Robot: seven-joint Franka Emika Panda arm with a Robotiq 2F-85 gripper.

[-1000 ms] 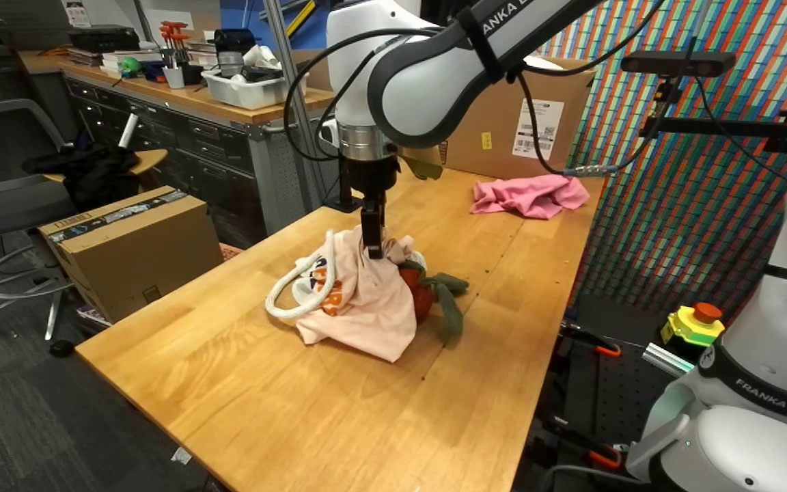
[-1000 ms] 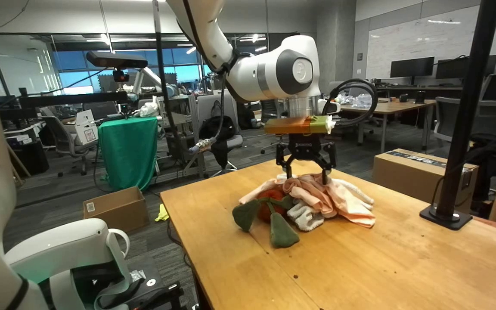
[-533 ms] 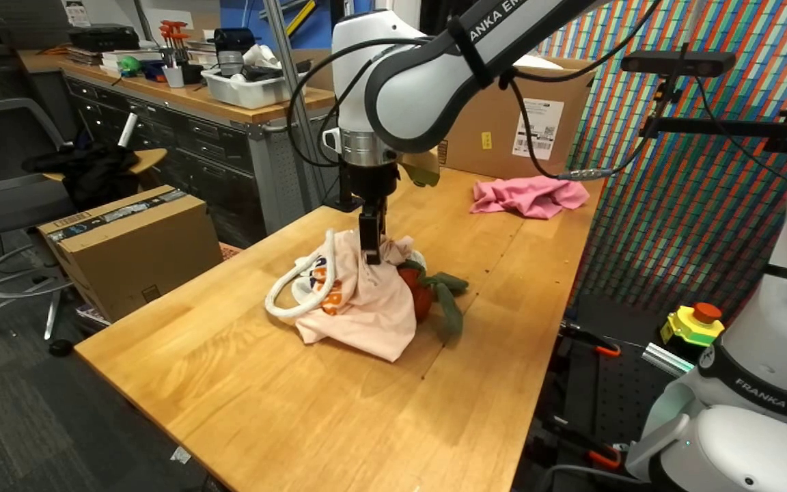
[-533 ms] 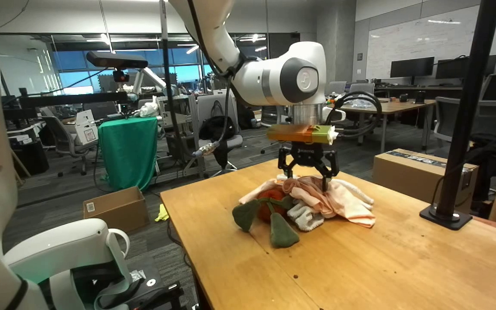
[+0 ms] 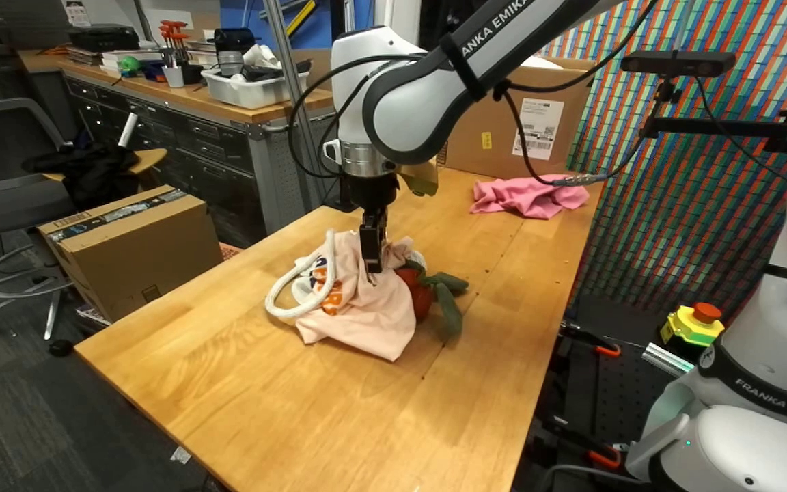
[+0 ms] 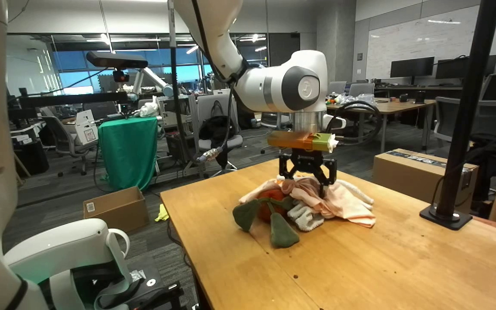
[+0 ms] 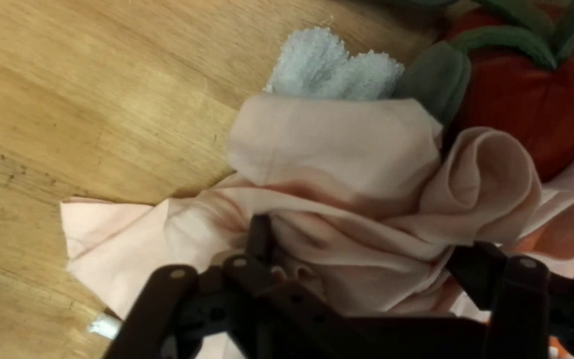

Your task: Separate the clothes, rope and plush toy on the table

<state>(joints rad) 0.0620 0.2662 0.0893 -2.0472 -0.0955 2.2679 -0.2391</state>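
A: Where is the claw [image 6: 306, 186]?

B: It hangs straight down from a robot arm [image 6: 274, 88] over a wooden table [image 5: 284, 383], fingers [image 7: 259, 239] apart, tips among the folds of a pale pink cloth [image 5: 373, 314].

A: Clamped on it?

B: The wrist view shows a wide gap between the fingers, loose folds of the cloth lying in it.

A: And the rope [image 5: 298, 312]?

B: White, it lies in a loop along that cloth's left edge in an exterior view, partly over it.

A: The plush toy [image 6: 264, 212]?

B: Red and green, it sits in both exterior views touching the same cloth. A fuzzy white piece [image 7: 334, 70] pokes out from under the cloth near the toy; whether it belongs to the rope, I cannot tell.

A: Anything farther off?

B: In an exterior view, a bright pink cloth [image 5: 530, 197] lies crumpled at the table's far right, well apart from the toy, near a large cardboard box [image 5: 486, 123].
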